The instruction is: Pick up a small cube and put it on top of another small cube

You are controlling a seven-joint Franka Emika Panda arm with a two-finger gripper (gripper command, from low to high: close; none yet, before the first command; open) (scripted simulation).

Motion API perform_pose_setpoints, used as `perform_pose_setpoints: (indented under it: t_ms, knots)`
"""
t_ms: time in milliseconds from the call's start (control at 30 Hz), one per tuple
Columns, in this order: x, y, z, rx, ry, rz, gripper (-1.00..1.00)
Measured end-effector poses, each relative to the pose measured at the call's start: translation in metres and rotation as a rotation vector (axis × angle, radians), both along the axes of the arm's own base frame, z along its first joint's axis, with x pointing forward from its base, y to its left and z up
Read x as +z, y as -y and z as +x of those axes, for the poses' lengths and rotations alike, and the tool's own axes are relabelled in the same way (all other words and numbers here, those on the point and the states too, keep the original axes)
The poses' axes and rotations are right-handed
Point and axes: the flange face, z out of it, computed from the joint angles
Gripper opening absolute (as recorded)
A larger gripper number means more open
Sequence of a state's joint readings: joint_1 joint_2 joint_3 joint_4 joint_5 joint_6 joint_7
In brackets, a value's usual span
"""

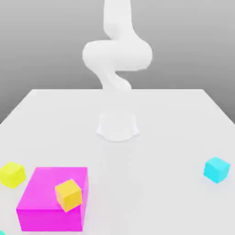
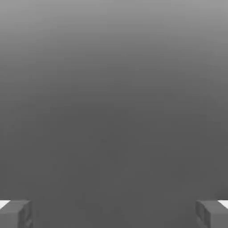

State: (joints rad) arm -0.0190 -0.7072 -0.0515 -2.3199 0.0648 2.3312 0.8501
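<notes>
Currently, the gripper (image 2: 114,213) is holding its jaws wide and empty, with no cube in the hand view.

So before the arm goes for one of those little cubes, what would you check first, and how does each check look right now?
1. Gripper open: ok, fingers spread wide in the hand view.
2. Nothing held between the fingers: ok.
3. Lemon-yellow cube free to grasp: ok, alone on the table, beside the magenta block, at the exterior view's left.
4. Orange-yellow cube settled: not ok, it sits tilted on the magenta block.
5. Cyan cube unobstructed: ok, alone at the exterior view's right.
6. Hand aimed at a cube: not ok, the hand view faces blank grey.
</notes>
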Motion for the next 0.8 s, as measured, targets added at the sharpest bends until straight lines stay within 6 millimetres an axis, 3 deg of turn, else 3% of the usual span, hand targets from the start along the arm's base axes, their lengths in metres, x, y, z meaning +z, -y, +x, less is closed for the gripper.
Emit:
perform_pose_setpoints:
  t_ms: [200, 400, 533, 667, 800]
  knots:
    - [-0.114, 0.078, 0.056, -0.287, -0.193, 0.288, 0.00]
    - [-0.235, 0.149, 0.068, -0.638, -0.363, 0.496, 0.00]
    - [-0.312, 0.194, 0.052, -0.905, -0.453, 0.590, 0.00]
    - [-0.380, 0.246, 0.011, -1.217, -0.510, 0.654, 0.00]
    - [-0.436, 0.277, -0.033, -1.503, -0.542, 0.663, 0.00]
